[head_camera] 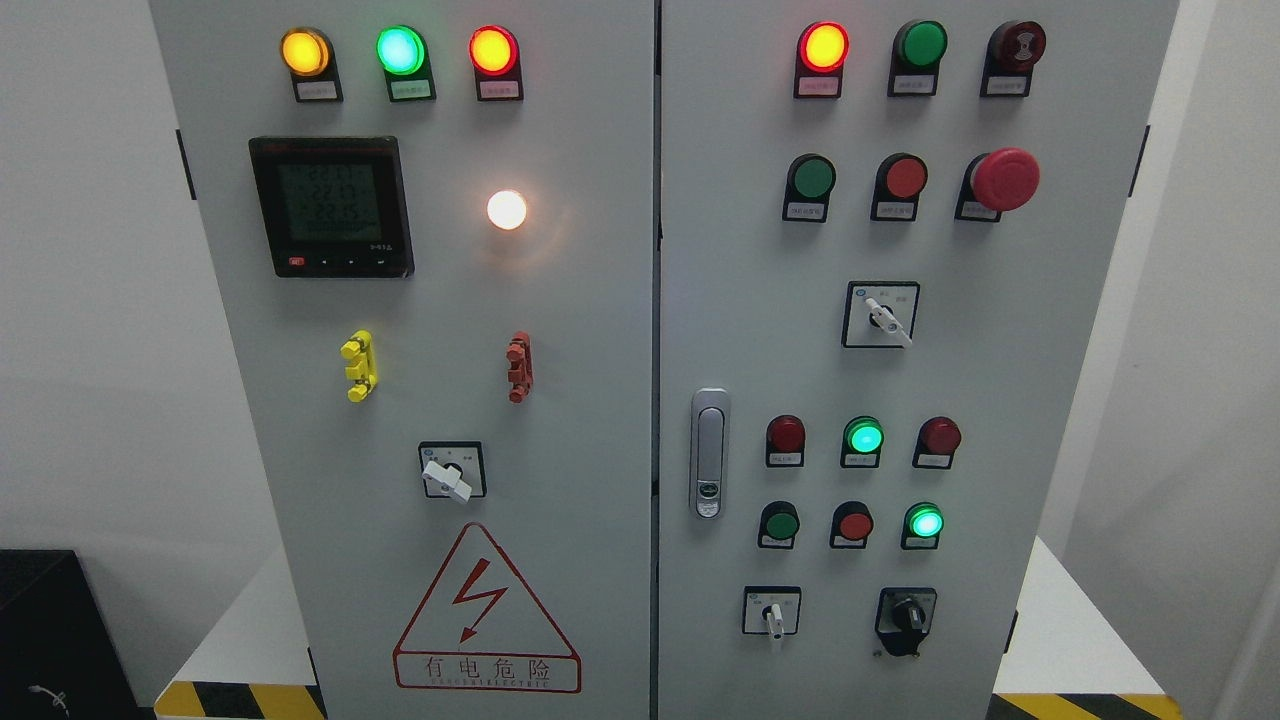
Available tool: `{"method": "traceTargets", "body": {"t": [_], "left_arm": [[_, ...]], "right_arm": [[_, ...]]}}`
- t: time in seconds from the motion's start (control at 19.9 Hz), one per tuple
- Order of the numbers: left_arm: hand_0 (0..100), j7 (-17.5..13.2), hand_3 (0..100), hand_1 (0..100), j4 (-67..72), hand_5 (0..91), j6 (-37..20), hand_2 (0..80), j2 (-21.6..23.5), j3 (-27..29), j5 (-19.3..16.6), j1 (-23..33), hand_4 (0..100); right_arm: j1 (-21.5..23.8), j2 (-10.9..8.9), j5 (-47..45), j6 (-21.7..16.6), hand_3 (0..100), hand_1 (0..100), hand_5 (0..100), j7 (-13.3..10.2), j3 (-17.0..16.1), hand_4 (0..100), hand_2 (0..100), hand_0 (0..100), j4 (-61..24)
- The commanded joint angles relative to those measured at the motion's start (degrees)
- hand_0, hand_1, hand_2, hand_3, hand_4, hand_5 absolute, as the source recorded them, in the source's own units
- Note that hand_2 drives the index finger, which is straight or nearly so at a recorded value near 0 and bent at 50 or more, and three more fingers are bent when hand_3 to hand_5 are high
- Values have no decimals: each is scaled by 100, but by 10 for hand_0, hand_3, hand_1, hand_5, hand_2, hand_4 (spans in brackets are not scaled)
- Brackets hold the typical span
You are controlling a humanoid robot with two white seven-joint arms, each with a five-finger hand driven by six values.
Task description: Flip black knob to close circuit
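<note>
Striped yellow-and-black edging of the white plinth sits closest to the lens, and on that plinth stands the grey two-door electrical cabinet that fills the head view. On its left door are a dark digital meter, a lit white lamp and a red-bordered hazard triangle; the right door carries rows of indicator lights and pushbuttons, a red mushroom stop button and a silver door latch. Among the lowest controls is the black knob, at the bottom right of the right door, just right of a white-handled selector. Neither robot hand shows anywhere, so how their fingers stand cannot be told. By my reading the task has not begun (the knob looks untouched); the next move calls for bringing a hand low to the right door and pinching that knob to turn it.
</note>
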Motion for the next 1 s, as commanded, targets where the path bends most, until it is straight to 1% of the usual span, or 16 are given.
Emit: {"method": "traceTargets", "body": {"t": [0.0, 0.1, 0.2, 0.3, 0.35, 0.45, 0.55, 0.75, 0.85, 0.95], "left_arm": [[120, -1, 0, 556, 123, 0, -4, 0, 0, -114, -114, 0, 0], [120, -1, 0, 556, 123, 0, 5, 0, 0, -114, -114, 0, 0], [120, 8, 0, 556, 123, 0, -4, 0, 0, -114, -123, 0, 0], [120, 8, 0, 556, 123, 0, 5, 0, 0, -114, -123, 0, 0], [120, -1, 0, 556, 123, 0, -4, 0, 0, -114, -114, 0, 0], [120, -1, 0, 556, 123, 0, 5, 0, 0, -114, -123, 0, 0], [120, 8, 0, 556, 123, 0, 5, 0, 0, -114, -114, 0, 0], [120, 8, 0, 556, 123, 0, -4, 0, 0, -114, -123, 0, 0], [120, -1, 0, 556, 123, 0, 5, 0, 0, -114, -114, 0, 0], [120, -1, 0, 556, 123, 0, -4, 0, 0, -114, -114, 0, 0]], "right_arm": [[-136, 206, 553, 156, 936, 18, 770, 57, -499, 741, 814, 0, -1442], [-267, 206, 711, 201, 942, 13, 772, 66, -561, 741, 812, 0, -1487], [-408, 223, 913, 262, 943, 15, 773, 66, -727, 742, 812, 0, -1522], [-618, 284, 1133, 280, 943, 19, 773, 66, -824, 745, 813, 0, -1583], [-715, 285, 1221, 315, 943, 21, 773, 66, -868, 746, 811, 0, -1636], [-830, 267, 1310, 481, 943, 21, 773, 101, -851, 746, 811, 0, -1811], [-918, 258, 1354, 613, 943, 21, 777, 206, -842, 746, 808, 0, -1917], [-980, 223, 1503, 956, 942, 33, 781, 207, -833, 746, 808, 0, -2102], [-1058, 214, 1538, 1036, 941, 33, 786, 224, -833, 746, 809, 0, -2111], [-1085, 206, 1556, 1088, 941, 26, 788, 303, -825, 749, 808, 0, -2154]]}}
